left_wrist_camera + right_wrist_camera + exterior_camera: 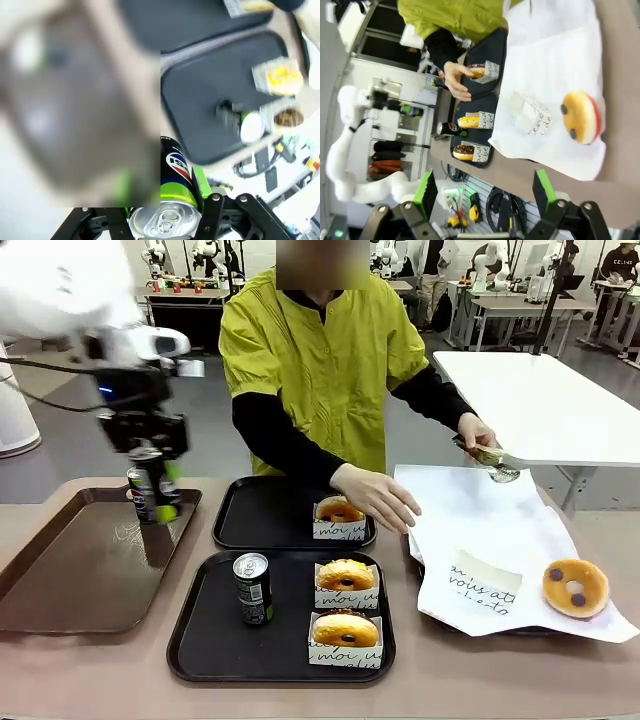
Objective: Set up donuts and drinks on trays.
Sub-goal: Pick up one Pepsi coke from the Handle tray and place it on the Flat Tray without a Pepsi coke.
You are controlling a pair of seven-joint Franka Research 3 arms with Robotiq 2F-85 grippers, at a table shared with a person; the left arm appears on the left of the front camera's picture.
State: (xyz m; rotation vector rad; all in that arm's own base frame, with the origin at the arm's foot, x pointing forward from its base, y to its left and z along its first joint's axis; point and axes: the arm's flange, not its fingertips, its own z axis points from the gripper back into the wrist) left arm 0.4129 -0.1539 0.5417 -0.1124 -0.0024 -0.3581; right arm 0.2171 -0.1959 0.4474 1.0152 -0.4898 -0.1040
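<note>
My left gripper [154,502] is shut on a dark can [152,483] with green markings, held above the brown tray's right end; in the left wrist view this can [175,192] sits between the green pads. The near black tray [205,632] carries a second can [252,588] and two golden donuts [346,576] [346,631] in white sleeves. On the far black tray [258,515] the person's hand [378,496] hovers beside a sleeved donut [339,513]. My right gripper [485,189] stands open with nothing between its fingers, looking over the paper and both trays [492,47].
The brown tray [70,570] lies at the left under the held can. At the right, a white-paper-lined tray [470,510] holds an orange donut [575,587] and a loose sleeve [484,578]. The person's other hand holds tongs [492,457] over the paper's far edge.
</note>
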